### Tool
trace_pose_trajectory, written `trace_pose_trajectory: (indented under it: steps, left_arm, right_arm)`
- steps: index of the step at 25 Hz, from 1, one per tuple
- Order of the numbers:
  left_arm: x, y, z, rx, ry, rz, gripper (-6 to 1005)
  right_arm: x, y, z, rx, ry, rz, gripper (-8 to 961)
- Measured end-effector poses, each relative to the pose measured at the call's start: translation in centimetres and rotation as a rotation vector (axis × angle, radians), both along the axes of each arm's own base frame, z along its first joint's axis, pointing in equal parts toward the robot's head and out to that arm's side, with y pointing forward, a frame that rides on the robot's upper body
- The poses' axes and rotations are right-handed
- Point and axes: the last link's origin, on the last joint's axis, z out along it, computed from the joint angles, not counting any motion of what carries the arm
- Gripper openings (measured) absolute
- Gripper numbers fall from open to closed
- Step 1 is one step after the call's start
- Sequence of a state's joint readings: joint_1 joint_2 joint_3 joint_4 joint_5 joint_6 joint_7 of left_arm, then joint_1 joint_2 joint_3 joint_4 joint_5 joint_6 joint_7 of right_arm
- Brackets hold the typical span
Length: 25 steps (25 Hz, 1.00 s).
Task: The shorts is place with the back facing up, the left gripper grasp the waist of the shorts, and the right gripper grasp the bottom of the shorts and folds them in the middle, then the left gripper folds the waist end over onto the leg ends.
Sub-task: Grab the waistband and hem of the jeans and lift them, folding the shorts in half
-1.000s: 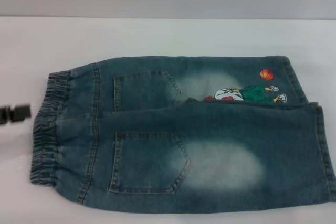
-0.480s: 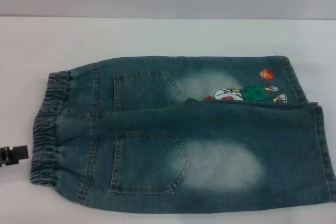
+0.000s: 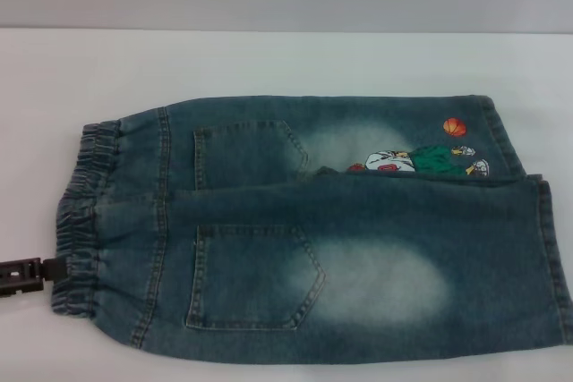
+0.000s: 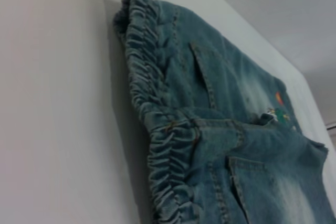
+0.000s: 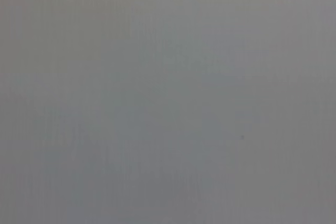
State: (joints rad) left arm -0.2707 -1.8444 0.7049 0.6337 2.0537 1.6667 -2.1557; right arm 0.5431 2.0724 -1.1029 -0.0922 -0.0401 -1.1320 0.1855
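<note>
Since the earlier frames, the left gripper (image 3: 40, 270) has dropped toward the near side of the table (image 3: 269, 60) and slid in to the waist of the shorts (image 3: 79, 221), its tip now just above the puckered band at its near end; whether its fingers are apart or together I cannot tell. From that tip the shorts (image 3: 313, 230) run lengthwise to the right, back pockets up, one leg lapped over the other, ending at the bottom of the shorts (image 3: 551, 257). Only the left arm is close, reaching in low and level from the left edge. The right gripper is out of view.
</note>
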Motion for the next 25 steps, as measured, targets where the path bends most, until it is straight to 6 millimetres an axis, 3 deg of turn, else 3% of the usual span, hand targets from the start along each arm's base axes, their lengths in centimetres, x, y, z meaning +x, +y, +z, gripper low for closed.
trace_pose_trajectory:
  steps: [25]
  left_arm:
    - [-0.68,0.25,-0.59,-0.037,0.069,0.023,844]
  right_arm:
    - [-0.09,0.07,0.0,-0.001,-0.002,0.004,552]
